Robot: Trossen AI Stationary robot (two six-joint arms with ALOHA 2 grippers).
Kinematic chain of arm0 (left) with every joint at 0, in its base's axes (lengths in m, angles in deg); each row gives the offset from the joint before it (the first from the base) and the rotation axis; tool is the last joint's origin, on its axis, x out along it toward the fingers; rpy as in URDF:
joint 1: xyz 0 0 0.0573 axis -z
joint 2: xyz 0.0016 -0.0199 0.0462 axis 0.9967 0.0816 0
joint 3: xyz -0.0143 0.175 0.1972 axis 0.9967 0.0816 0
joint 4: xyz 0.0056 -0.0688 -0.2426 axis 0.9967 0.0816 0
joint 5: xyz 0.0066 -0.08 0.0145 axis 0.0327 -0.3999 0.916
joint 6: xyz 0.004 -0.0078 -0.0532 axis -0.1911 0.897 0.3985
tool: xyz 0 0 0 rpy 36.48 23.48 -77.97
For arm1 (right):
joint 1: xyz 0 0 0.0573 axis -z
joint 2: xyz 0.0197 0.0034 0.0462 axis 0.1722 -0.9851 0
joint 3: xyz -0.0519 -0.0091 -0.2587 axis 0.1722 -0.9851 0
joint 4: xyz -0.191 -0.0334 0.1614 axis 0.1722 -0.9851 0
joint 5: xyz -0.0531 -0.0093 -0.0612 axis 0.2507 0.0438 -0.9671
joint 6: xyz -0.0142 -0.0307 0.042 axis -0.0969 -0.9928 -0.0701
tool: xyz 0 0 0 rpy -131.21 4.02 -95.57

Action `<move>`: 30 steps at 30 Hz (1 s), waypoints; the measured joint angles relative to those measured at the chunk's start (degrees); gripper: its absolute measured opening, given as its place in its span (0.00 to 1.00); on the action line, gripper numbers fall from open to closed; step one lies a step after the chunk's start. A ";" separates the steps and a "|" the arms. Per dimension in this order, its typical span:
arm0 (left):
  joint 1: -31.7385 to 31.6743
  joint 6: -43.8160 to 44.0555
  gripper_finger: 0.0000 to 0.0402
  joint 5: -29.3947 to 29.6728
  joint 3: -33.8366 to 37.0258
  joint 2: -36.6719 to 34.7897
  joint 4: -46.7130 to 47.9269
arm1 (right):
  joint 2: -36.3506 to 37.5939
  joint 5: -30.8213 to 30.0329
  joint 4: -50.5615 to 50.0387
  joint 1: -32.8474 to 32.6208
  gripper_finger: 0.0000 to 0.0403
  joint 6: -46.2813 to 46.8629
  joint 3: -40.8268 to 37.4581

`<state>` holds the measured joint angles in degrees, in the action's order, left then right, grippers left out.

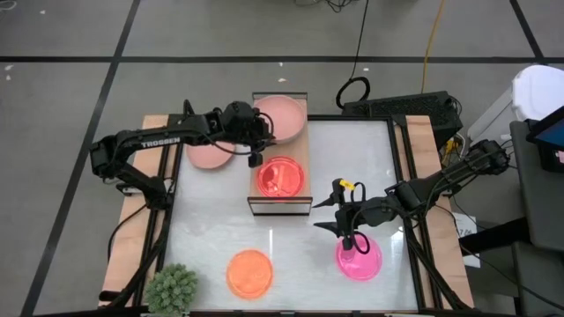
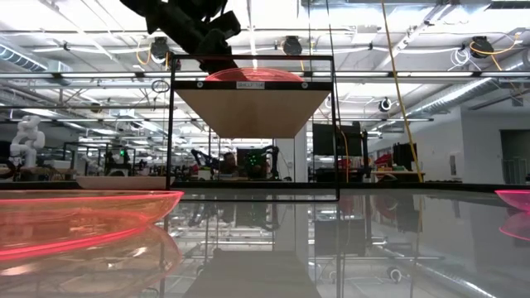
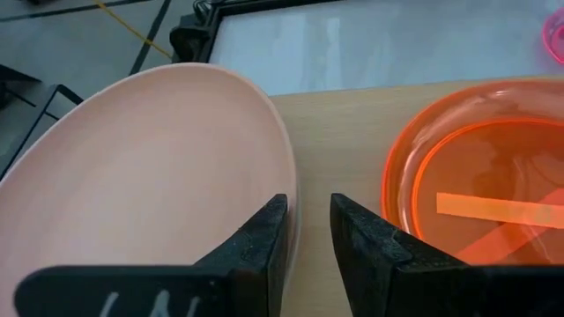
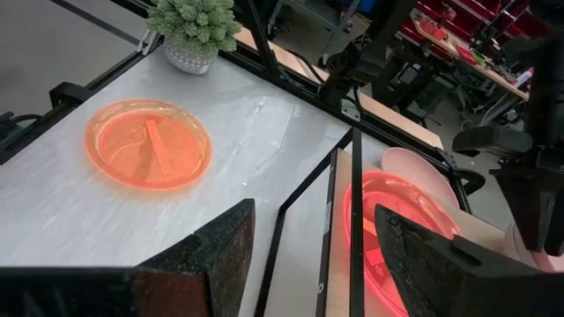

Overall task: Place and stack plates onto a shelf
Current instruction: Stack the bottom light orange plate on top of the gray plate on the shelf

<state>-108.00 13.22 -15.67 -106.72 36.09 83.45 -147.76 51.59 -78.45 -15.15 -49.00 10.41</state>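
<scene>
High view: shelf (image 1: 300, 151) stands upper centre of the frame, long axis running up-down. A dusty pink plate (image 1: 282, 117) rests on its upper half; an orange-red plate (image 1: 281, 178) lies on its lower half. A second dusty pink plate (image 1: 209, 153) lies on the table (image 1: 300, 242) just left of the shelf, partly under the left arm.

Left gripper (image 1: 256, 151) sits over the shelf's left edge, between the two shelved plates. Left wrist view: fingers (image 3: 264, 238) straddle the rim of the pink plate, jaws parted a little; whether they pinch the rim or merely bracket it, cannot tell.

Right gripper (image 1: 352, 241) hangs lower right of the frame over a hot pink plate (image 1: 359, 258) on the table. Right wrist view: jaws spread wide, nothing between them.

Another orange plate (image 1: 249, 272) lies lower centre-left on the table, near a spiky green plant (image 1: 172, 289) at the lower left corner.

Low view: shelf board raised on a thin black frame, orange-red plate just showing above it.
</scene>
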 joint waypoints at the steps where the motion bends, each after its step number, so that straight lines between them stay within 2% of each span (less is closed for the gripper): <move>1: 0.26 0.27 0.23 0.00 0.00 0.00 0.00 | 0.00 0.00 0.00 0.00 0.53 0.14 -0.01; 7: 5.50 4.76 0.23 0.34 0.09 -2.85 0.45 | 0.00 0.14 -4.44 -0.19 0.53 6.84 0.06; 10: 9.85 4.86 0.23 4.99 0.09 -5.34 0.42 | -0.02 0.16 -8.50 -0.17 0.53 10.03 0.04; 14: 13.77 3.44 0.23 11.55 0.01 -8.32 0.16 | -0.02 0.15 -7.93 -0.17 0.53 10.74 0.04; 17: 15.52 5.96 0.23 11.90 0.00 -9.59 3.56 | 0.02 0.48 -7.39 -0.19 0.53 12.97 0.04; 22: 19.66 10.50 0.23 11.92 0.04 -9.46 11.79 | 0.28 5.25 -9.44 -0.22 0.53 18.93 0.06; 25: 22.81 12.09 0.23 12.58 1.29 -9.49 12.21 | 0.34 7.70 -12.24 -0.91 0.53 23.01 0.04; 30: 25.96 10.93 0.23 24.48 6.91 -11.96 8.69 | 0.39 7.74 -14.71 -1.98 0.53 26.74 0.04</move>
<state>-82.04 24.15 8.81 -99.81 24.13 92.14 -147.37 59.33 -93.16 -17.13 -22.26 10.45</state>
